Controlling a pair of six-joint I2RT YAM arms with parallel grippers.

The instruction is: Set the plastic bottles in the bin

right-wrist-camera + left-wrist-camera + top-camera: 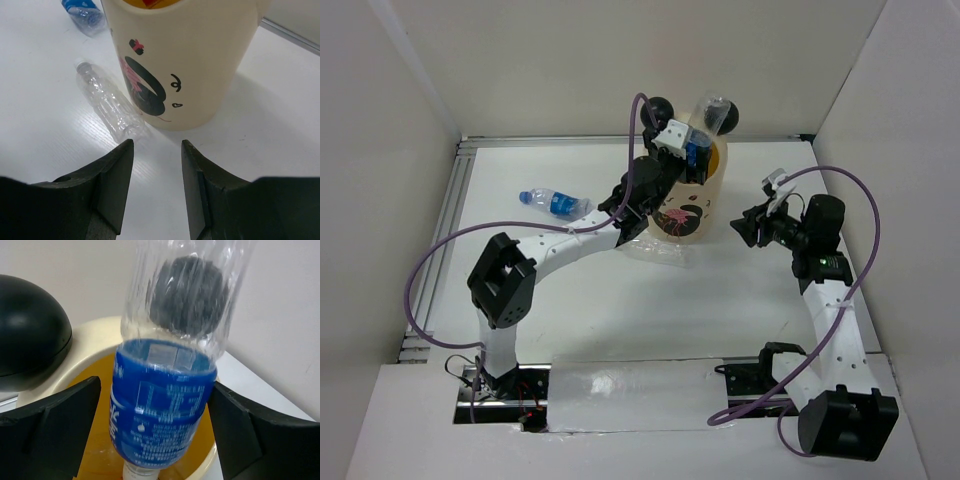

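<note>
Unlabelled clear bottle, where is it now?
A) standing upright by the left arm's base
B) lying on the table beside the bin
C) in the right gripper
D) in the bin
B: the clear bottle lies on its side on the table beside the bin, and the right gripper is open with nothing between its fingers.

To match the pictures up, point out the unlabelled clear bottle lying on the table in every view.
Top external: unlabelled bottle at centre, beside the bin's near-left foot.
Left wrist: not in view.
Right wrist: left of centre, beside the bin.
Shared landmark: the bin.
</note>
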